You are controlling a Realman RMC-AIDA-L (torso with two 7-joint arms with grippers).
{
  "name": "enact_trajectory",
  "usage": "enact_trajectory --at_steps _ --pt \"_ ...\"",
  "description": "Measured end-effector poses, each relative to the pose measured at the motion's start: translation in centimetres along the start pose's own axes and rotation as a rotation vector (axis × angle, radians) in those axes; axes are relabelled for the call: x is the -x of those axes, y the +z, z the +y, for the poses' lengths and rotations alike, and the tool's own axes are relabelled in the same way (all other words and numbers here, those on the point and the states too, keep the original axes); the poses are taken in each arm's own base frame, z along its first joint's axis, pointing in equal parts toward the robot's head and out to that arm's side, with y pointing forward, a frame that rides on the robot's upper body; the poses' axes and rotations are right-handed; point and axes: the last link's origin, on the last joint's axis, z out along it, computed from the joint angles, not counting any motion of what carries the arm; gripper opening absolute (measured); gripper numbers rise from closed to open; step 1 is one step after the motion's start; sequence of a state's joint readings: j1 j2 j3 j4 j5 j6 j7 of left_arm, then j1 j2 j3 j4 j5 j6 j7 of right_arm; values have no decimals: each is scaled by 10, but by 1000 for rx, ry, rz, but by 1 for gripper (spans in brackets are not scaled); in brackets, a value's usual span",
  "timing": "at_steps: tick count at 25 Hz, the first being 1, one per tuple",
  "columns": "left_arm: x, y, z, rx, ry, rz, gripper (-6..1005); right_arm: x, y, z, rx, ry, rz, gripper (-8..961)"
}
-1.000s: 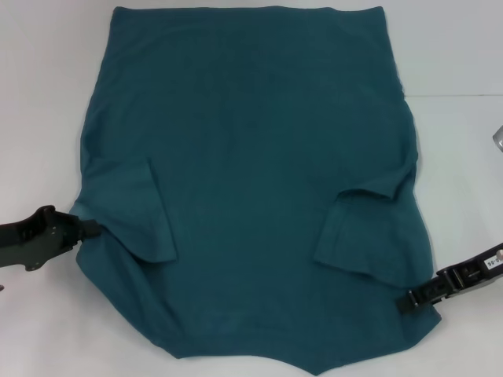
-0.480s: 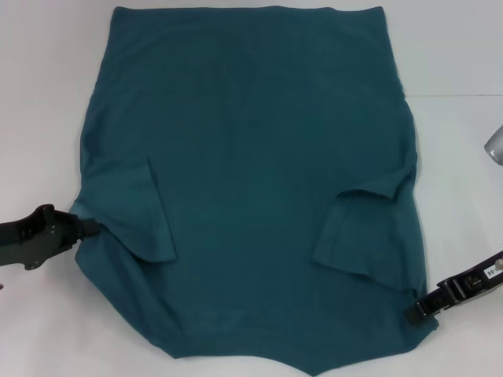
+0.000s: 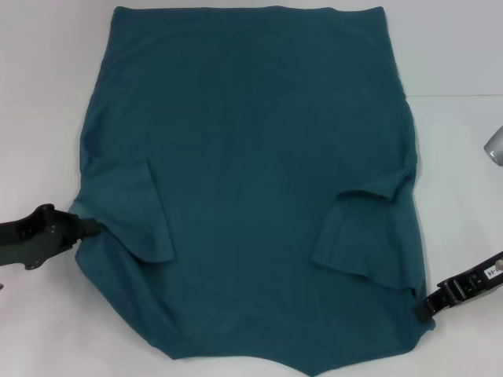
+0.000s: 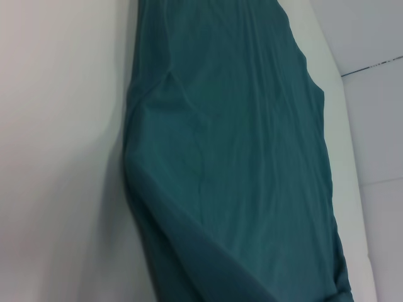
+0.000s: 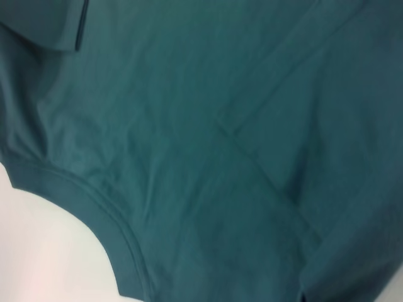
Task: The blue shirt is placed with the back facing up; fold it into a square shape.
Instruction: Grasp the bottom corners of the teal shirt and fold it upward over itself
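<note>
While left gripper (image 3: 93, 228) and right gripper (image 3: 422, 308) meet the blue shirt (image 3: 251, 157) edges, jaws' state unclear: lift evenly, fold inward, keep cloth taut.

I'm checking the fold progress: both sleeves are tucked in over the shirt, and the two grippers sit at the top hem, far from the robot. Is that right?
Not quite. The head view shows both sleeves folded in over the blue shirt, but the left gripper and right gripper sit at the shirt's side edges near the robot, down by the sleeves, not at the far hem.
</note>
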State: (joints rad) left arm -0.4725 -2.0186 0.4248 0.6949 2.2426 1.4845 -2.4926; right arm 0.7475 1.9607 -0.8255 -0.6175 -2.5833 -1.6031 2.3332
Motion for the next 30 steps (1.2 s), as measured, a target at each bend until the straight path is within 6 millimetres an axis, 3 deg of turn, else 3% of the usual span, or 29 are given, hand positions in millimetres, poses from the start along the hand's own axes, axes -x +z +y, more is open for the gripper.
enact_trajectory --at_steps 10,20,30 --pt "4 -2 4 38 38 -18 22 -3 -10 0 86 8 -91 52" --pt "20 -22 2 72 67 -88 21 -26 -17 -5 150 44 -102 39" --pt "21 -22 0 67 59 -71 22 -27 -21 -10 142 62 -139 51"
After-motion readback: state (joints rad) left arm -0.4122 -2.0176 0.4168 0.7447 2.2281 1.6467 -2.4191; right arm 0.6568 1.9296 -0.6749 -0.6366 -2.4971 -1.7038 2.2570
